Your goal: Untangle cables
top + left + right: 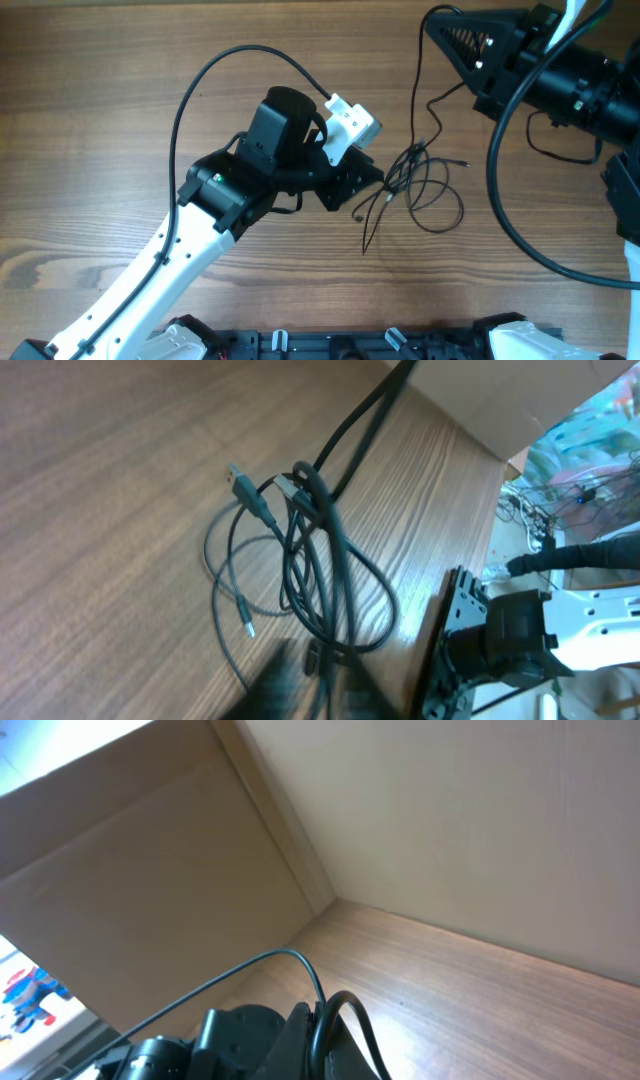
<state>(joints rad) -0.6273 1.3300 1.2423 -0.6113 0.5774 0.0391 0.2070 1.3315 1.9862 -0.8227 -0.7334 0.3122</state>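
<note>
If pulled apart with loops crossed, risk of cinching the cables [412,160] into a tighter knot, or dragging the whole tangle | left tool [368,182] at tangle's edge, well above worktop [100,90], wrist canted, opening indiscernible | right tool [432,18] beyond tangle, strand reaching its tip, grip indiscernible.

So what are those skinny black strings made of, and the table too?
The cables look like thin wire coated in black rubbery plastic: they bend into soft loops with a slight sheen. Their small plug tips may be metal. The table looks like wood or wood-print laminate, smooth brown with long grain lines; the pictures cannot settle which.
</note>
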